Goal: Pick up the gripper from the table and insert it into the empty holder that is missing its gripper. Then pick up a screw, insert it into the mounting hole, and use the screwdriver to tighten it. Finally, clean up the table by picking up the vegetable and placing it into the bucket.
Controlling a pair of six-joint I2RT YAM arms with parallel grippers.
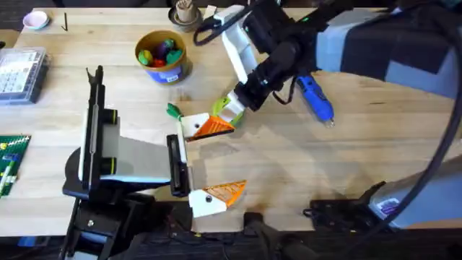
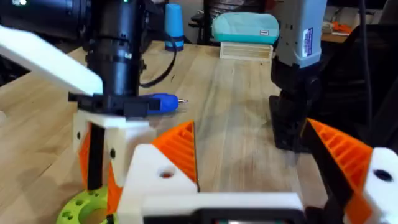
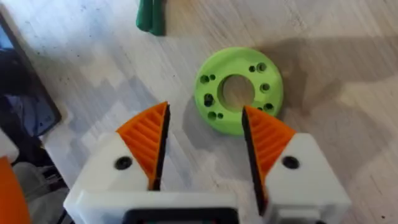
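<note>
My right gripper (image 3: 202, 143) is open and hangs just over a lime-green disc with holes (image 3: 238, 90) at mid-table, nothing between its orange pads. The dark-green vegetable (image 1: 173, 110) lies just left of it on the wood. My left gripper (image 1: 209, 160) stands wide open near the front edge; its far finger (image 1: 202, 127) sits close beside the right gripper (image 1: 228, 110). The blue screwdriver (image 1: 315, 96) lies to the right of the right gripper. At the back stands the bucket (image 1: 163, 66), with toys inside. The loose gripper, the empty holder and the screw are out of view.
A small brown cup (image 1: 185, 13) stands at the back edge and a pink dish (image 1: 36, 19) at the back left corner. A clear parts box (image 1: 22, 72) and a green board (image 1: 11, 162) lie along the left edge. Bare wood lies front right.
</note>
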